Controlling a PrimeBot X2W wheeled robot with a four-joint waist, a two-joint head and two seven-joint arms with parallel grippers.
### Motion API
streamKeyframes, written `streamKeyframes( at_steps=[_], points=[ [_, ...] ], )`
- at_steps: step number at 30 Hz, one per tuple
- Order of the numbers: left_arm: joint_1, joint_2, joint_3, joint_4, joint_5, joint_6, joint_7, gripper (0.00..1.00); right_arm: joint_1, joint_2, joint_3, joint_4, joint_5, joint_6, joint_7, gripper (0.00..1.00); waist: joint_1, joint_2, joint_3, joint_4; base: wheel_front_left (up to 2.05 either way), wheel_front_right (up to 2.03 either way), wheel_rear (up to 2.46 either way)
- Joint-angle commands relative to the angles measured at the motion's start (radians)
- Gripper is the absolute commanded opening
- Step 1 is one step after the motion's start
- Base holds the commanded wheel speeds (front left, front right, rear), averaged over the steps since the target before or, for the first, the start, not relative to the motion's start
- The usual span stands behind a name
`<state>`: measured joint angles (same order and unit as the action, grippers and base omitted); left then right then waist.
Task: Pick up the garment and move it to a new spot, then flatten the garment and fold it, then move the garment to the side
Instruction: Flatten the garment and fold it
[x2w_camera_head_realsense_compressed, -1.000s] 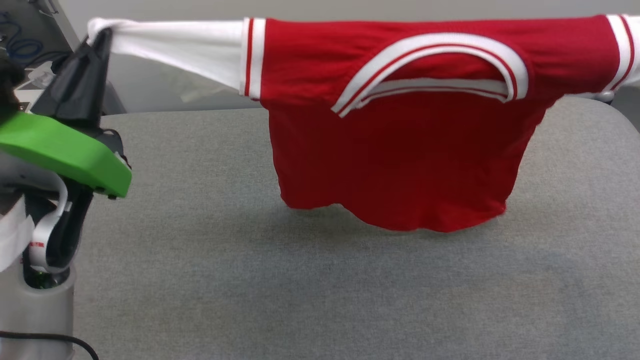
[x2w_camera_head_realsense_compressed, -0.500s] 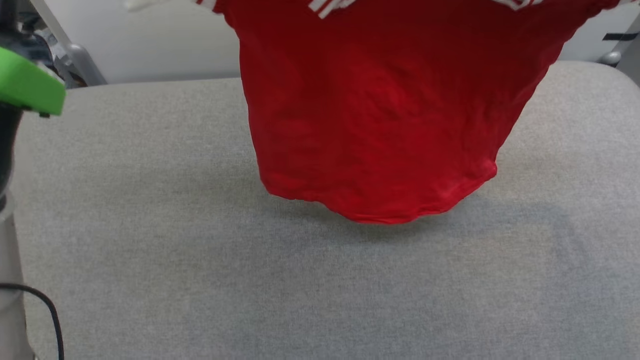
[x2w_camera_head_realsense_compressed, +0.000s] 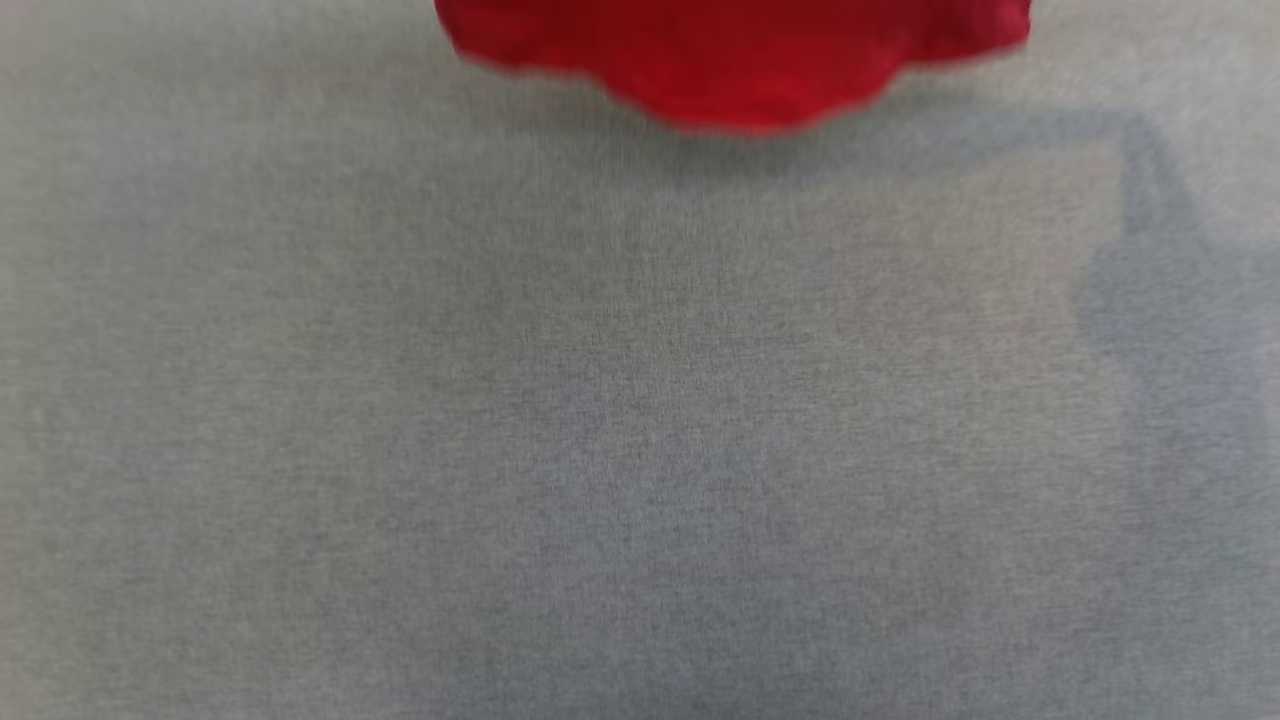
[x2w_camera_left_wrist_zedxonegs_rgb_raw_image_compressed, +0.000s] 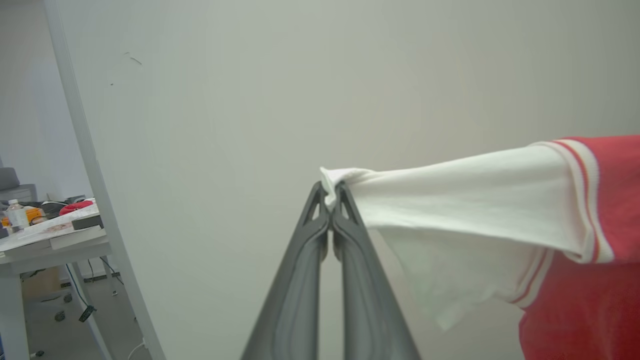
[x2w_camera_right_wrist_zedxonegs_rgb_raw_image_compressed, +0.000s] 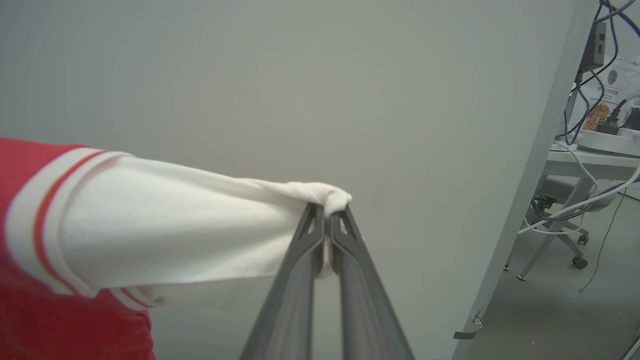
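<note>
- The garment (x2w_camera_left_wrist_zedxonegs_rgb_raw_image_compressed: 475, 200), a red jersey with white short sleeves, hangs in the air, stretched sleeve to sleeve between the two arms.
- Its long axis runs side to side across the robot's front, and the red body drops downward from that line.
- Left jaws: closed tight. The two long dark fingers (x2w_camera_left_wrist_zedxonegs_rgb_raw_image_compressed: 300, 280) pinch the bunched tip of one white sleeve. In the left wrist view the sleeve leads away from the fingertips toward 3 o'clock, to striped trim and red cloth.
- Right jaws: closed tight as well. Its fingers (x2w_camera_right_wrist_zedxonegs_rgb_raw_image_compressed: 295, 290) pinch the bunched tip of the other white sleeve. In the right wrist view that sleeve (x2w_camera_right_wrist_zedxonegs_rgb_raw_image_compressed: 175, 225) leads away toward 9 o'clock.
- Neither arm is nearer than the other, since each holds its own end and the cloth is taut between them.
- In the blurred head view, the red hem (x2w_camera_head_realsense_compressed: 740, 60) shows at 12 o'clock, above a wide grey fabric worktop (x2w_camera_head_realsense_compressed: 640, 450). A soft shadow lies just under the hem. The hem hangs clear of the surface.
- Judgement: the next move turns on the hem. It is the lowest part and faces the worktop, so it would land first. Both sleeve grips need to stay level to spread the garment flat.
</note>
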<state>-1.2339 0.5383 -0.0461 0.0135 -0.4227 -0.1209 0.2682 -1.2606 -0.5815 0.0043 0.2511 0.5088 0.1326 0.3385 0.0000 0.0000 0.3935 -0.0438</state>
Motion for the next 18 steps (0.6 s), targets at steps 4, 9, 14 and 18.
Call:
streamKeyframes(
  at_steps=[4, 9, 14, 18],
  points=[
    [-0.185, 0.007, -0.030, 0.140, 0.034, -0.004, -0.095, 0.00, -0.146, 0.038, 0.000, 0.118, -0.064, -0.002, -0.083, 0.00, 0.0000, 0.0000, 0.207, 0.001, 0.00, 0.00, 0.00],
    [-0.375, -0.009, -0.052, 0.320, 0.061, -0.006, -0.220, 0.00, -0.299, 0.105, -0.001, 0.257, -0.143, -0.002, -0.194, 0.00, 0.0000, 0.0000, 0.281, -0.004, 0.00, 0.00, 0.00],
    [-0.493, -0.028, -0.077, 0.470, 0.089, -0.007, -0.336, 0.00, -0.401, 0.159, -0.024, 0.368, -0.197, -0.002, -0.296, 0.00, 0.0000, 0.0000, 0.336, -0.002, 0.00, 0.00, 0.00],
    [-0.497, -0.050, -0.093, 0.570, 0.089, -0.007, -0.439, 0.00, -0.402, 0.199, -0.009, 0.437, -0.221, -0.002, -0.368, 0.00, 0.0000, 0.0000, 0.352, 0.004, 0.00, 0.00, 0.00]
  ],
)
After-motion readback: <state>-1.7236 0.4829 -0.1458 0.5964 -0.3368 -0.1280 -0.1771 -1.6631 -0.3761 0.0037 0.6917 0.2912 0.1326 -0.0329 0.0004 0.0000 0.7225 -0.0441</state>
